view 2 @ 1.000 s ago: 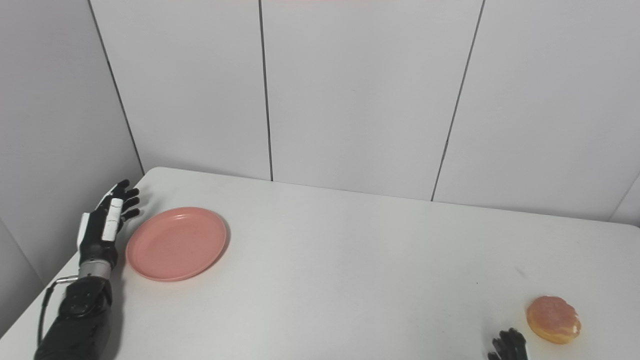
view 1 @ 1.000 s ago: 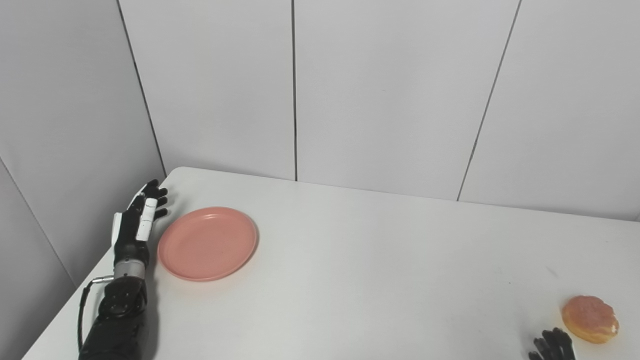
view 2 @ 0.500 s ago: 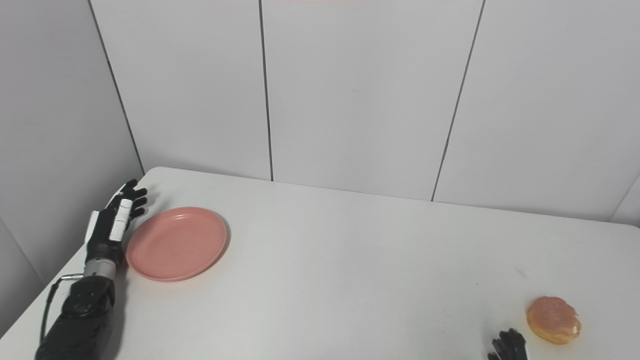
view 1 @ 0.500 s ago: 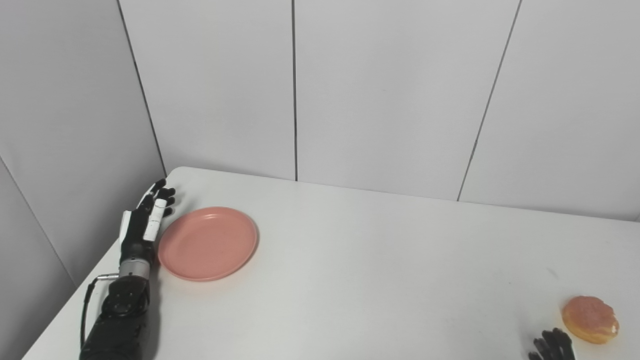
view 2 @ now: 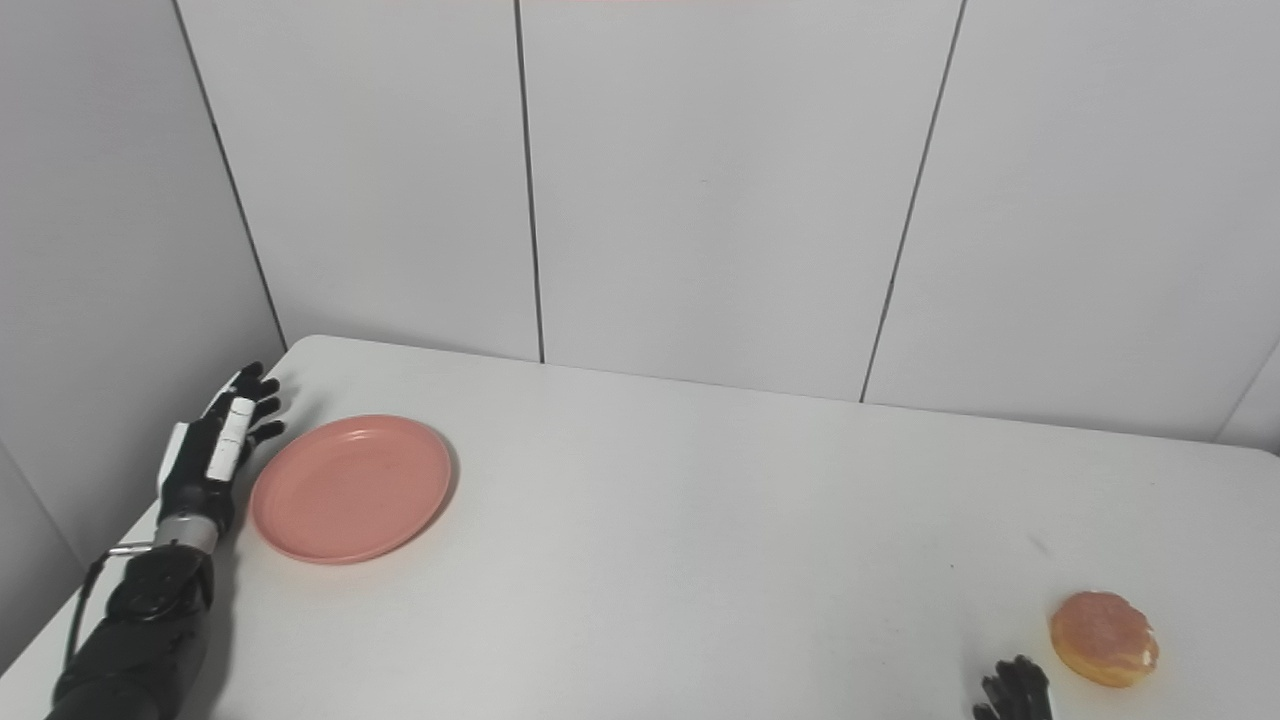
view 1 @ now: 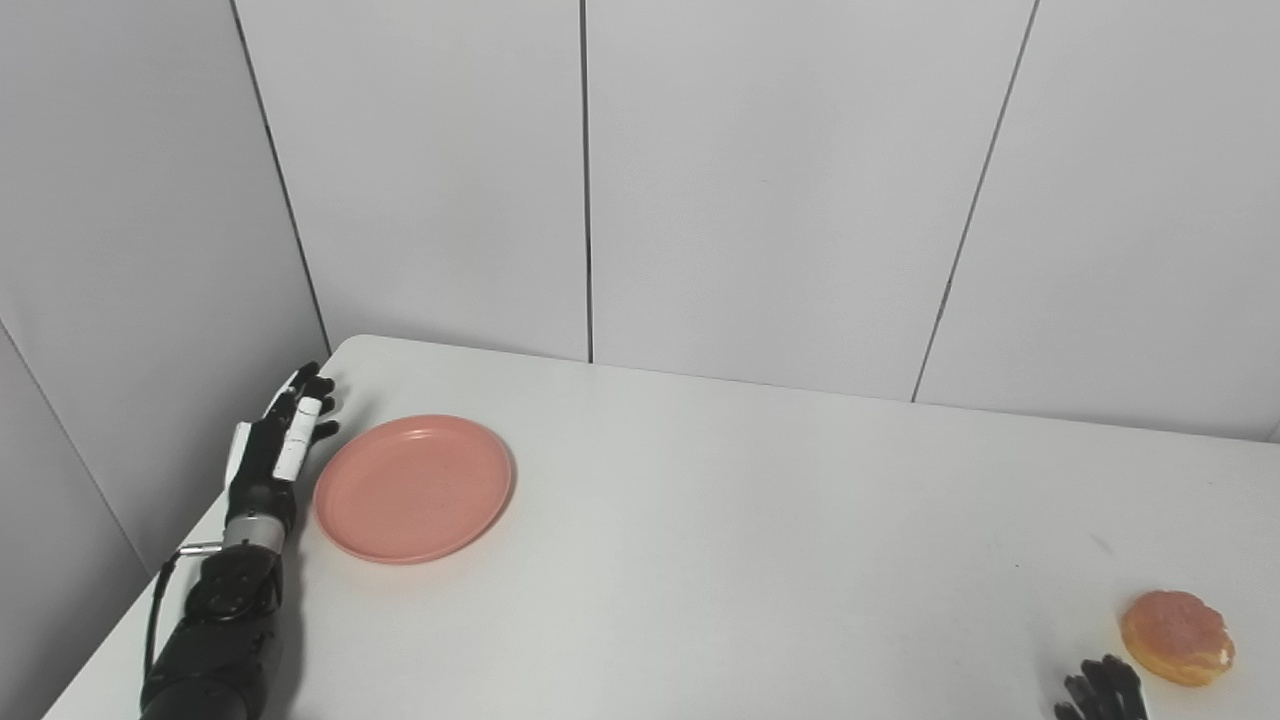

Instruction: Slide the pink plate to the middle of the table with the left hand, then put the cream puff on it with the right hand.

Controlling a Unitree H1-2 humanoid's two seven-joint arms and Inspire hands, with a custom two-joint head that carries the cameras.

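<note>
While the pink plate sits flat near the table's left end, well short of the middle, the left hand stands just beside its left rim, fingers spread and holding nothing, its length running away from the robot along the table edge. So the plate lies directly to that hand's right, and a sideways push toward centre looks like the natural opening. Whether hand and rim actually touch, I can't make out. Far across at the right front, the cream puff rests beside the right hand, only fingertips showing, its state unreadable.
</note>
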